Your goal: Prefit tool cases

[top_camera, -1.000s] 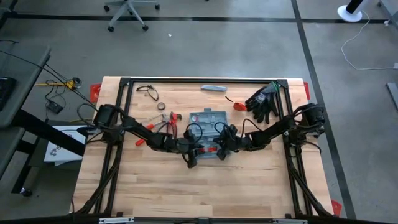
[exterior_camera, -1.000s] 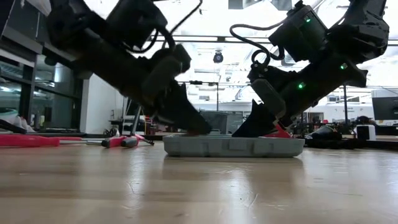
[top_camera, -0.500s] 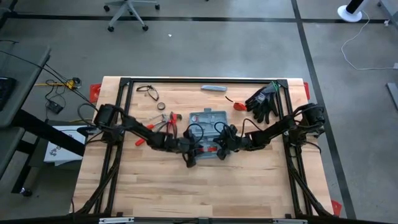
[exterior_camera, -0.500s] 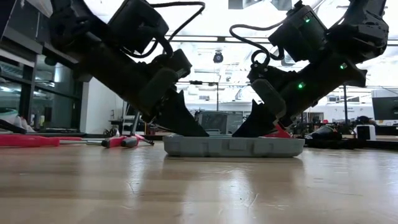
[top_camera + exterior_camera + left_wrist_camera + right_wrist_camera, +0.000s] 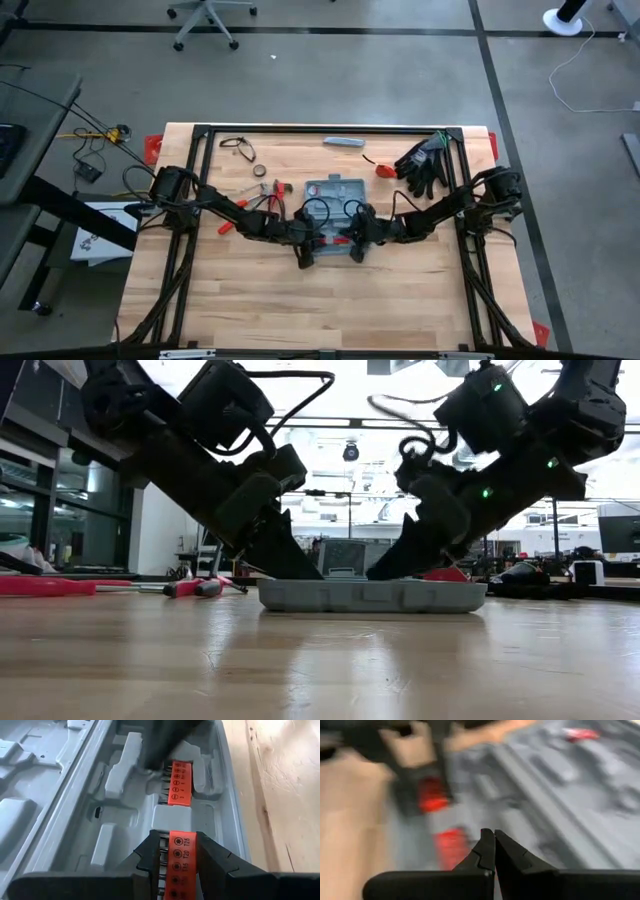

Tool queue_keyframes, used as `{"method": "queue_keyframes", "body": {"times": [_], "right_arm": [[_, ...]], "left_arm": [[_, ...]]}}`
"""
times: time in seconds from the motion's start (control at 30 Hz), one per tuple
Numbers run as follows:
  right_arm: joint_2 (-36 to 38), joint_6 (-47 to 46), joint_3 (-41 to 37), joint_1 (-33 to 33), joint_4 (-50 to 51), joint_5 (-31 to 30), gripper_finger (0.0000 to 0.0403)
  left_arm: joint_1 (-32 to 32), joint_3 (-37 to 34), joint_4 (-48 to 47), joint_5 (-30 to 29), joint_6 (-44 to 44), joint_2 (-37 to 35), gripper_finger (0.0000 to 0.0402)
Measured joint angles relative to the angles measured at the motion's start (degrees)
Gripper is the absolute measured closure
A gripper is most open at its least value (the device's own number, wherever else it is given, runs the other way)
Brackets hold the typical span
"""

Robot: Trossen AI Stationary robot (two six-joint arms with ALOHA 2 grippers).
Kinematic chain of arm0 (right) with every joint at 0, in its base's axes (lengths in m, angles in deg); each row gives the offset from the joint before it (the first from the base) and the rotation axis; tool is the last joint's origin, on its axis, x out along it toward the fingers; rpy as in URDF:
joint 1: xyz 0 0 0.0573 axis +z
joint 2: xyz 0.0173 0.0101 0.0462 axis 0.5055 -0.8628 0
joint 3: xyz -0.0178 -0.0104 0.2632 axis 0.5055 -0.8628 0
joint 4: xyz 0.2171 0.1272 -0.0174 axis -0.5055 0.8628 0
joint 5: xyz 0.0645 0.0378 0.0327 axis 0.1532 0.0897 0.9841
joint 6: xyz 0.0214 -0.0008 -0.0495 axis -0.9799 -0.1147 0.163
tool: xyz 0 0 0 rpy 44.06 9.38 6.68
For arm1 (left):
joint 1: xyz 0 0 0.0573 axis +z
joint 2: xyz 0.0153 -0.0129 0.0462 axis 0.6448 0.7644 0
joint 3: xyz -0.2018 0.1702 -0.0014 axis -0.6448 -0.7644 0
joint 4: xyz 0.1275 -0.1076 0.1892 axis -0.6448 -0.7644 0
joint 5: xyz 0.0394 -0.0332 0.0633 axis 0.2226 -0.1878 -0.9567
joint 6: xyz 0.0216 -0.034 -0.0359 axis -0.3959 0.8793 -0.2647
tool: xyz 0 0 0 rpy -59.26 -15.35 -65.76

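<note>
Where arms meet, tool case half-hidden

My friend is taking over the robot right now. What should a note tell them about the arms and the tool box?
Left gripper: shut on a red bit holder, just above the open tool case at mid-table.
Right gripper: shut, empty, over the same case.
Done: one red bit strip already sits in its slot.
Left: seat the held bit holder; red-handled tools lie on the table beside the case.
</note>
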Motion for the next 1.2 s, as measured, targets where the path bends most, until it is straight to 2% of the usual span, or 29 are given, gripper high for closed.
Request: {"method": "queue_keyframes", "body": {"times": [0.1,0.27,0.63,0.8,0.9,1.2], "right_arm": [[0.00,0.34,0.02,0.09,-1.56,3.92,0.0403],[0.02,1.46,0.63,0.50,-2.77,4.82,0.0403],[-0.78,8.99,11.81,-0.73,12.00,5.79,0.0403],[-6.16,9.49,15.27,-1.52,12.94,9.64,0.0403],[-8.84,10.10,17.64,-1.58,13.14,9.49,0.0403],[-9.66,12.06,20.31,-1.60,16.27,8.75,0.0403]], "left_arm": [[0.08,0.00,-1.19,-0.02,-0.02,0.00,0.0321],[0.63,-0.04,-1.43,0.70,0.00,0.01,0.0321],[0.81,-0.12,-1.36,0.35,-0.02,0.11,0.0321],[0.81,-0.13,-1.33,0.33,-0.06,0.15,0.0321],[0.74,-0.25,-1.95,-0.09,-0.70,0.15,0.0321],[0.76,-0.31,-2.06,0.04,-0.63,0.17,0.0321]]}}
